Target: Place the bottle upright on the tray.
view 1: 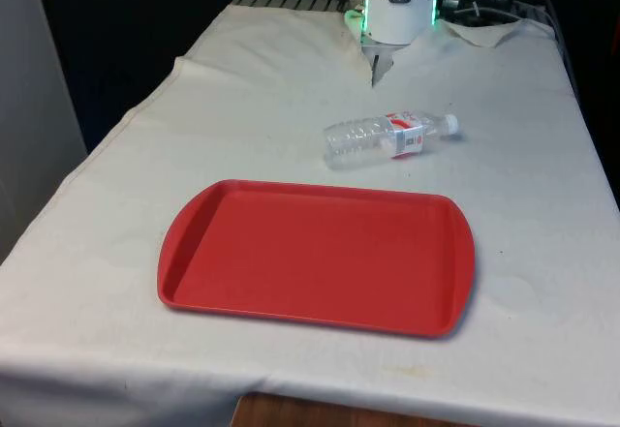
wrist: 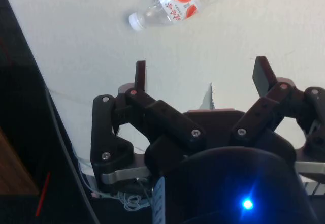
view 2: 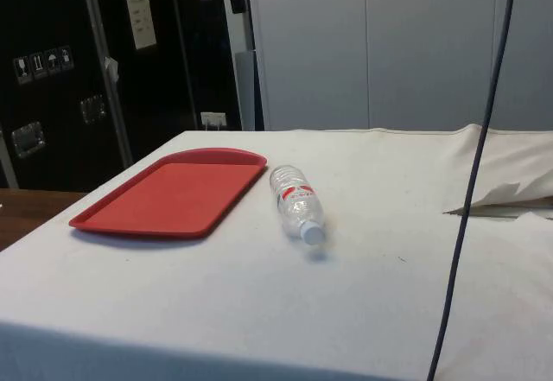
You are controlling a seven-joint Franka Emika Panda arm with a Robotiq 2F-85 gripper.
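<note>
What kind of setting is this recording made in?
Probably a lab or workshop bench: a table under a white cloth, dark cabinets with stickers behind, and just a red tray and a clear bottle laid out below an open pincer.

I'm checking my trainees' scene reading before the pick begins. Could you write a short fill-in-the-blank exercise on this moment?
1. The clear bottle lies on its ____ on the white cloth.
2. The tray is ____ in colour.
3. The bottle rests ____ the tray, not on it.
4. The gripper has its fingers ____, holding nothing.

Missing words: side; red; beside; open
</note>
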